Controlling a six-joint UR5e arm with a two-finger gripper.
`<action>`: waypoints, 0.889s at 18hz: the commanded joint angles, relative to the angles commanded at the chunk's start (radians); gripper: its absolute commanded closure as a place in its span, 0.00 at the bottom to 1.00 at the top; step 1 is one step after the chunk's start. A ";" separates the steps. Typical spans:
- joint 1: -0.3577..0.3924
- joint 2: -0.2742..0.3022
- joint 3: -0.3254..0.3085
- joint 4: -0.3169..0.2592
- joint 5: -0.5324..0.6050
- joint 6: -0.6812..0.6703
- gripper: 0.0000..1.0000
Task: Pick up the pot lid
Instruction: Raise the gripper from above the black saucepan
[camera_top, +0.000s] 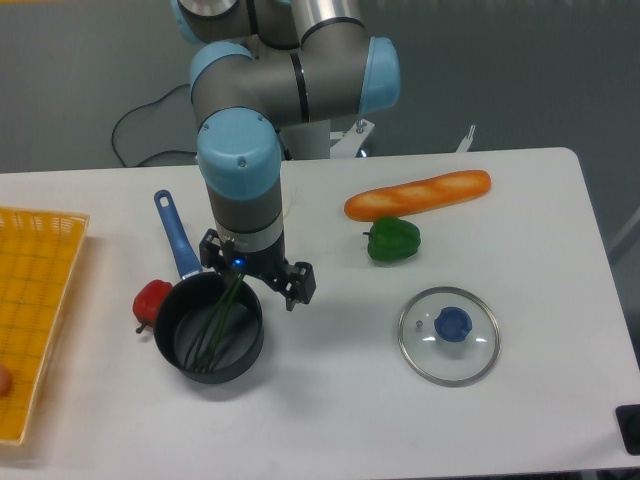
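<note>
1. Pot lid (447, 352) being the goal, the yellow tray (40, 300) at far left seems to play no part.
2. Beside a red object (150, 300), the black pot (238, 362) stands uncovered, green strips (212, 330) inside; it probably needs no handling.
3. Near the pot's right side hangs the gripper (256, 268), fingers spread, apparently unloaded, suiting a straddle of the knob (453, 324).
4. Farther right, the lid lies flat on the tabletop (340, 400), blue knob upward, offering a raised hold.
</note>
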 joint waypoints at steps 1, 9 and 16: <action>0.000 0.002 -0.006 0.014 0.000 -0.002 0.00; -0.005 -0.005 -0.029 0.069 -0.017 -0.006 0.00; 0.040 -0.002 -0.035 0.089 0.032 0.021 0.00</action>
